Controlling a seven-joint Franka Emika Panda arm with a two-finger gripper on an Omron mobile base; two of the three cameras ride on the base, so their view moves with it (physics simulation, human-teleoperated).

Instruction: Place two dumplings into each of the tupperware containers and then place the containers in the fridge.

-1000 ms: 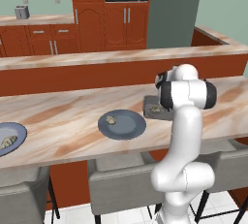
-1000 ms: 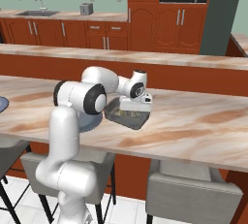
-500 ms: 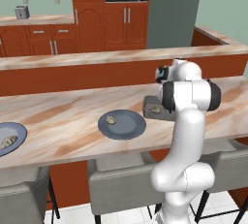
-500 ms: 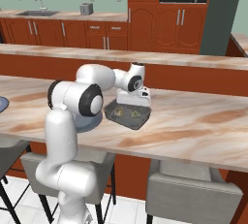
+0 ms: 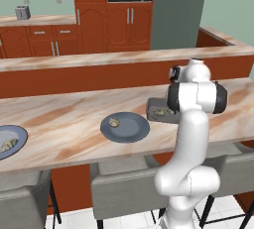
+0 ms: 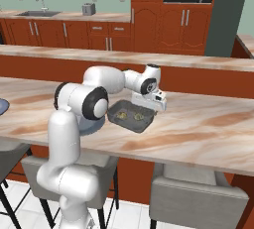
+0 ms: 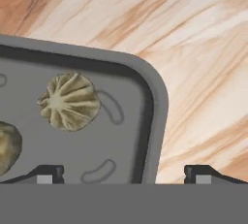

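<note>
From the left base view I've got the arm blocking the right end of the tupperware container (image 5: 159, 111) on the marble counter (image 5: 69, 119). There's a round plate (image 5: 126, 127) beside it with one dumpling (image 5: 114, 122) on it, and another plate (image 5: 10, 143) at the far left edge.

Right base view is better: the gripper (image 6: 158, 105) hangs just over the container's (image 6: 130, 116) far edge, and two dumplings (image 6: 138, 117) sit inside.

Hand view: the fingertips (image 7: 47, 173) are spread wide, nothing between them, straddling the container's rounded corner (image 7: 156, 116). One pleated dumpling (image 7: 69, 101) is fully visible, the second (image 7: 7, 146) is cut off at the left.
</note>
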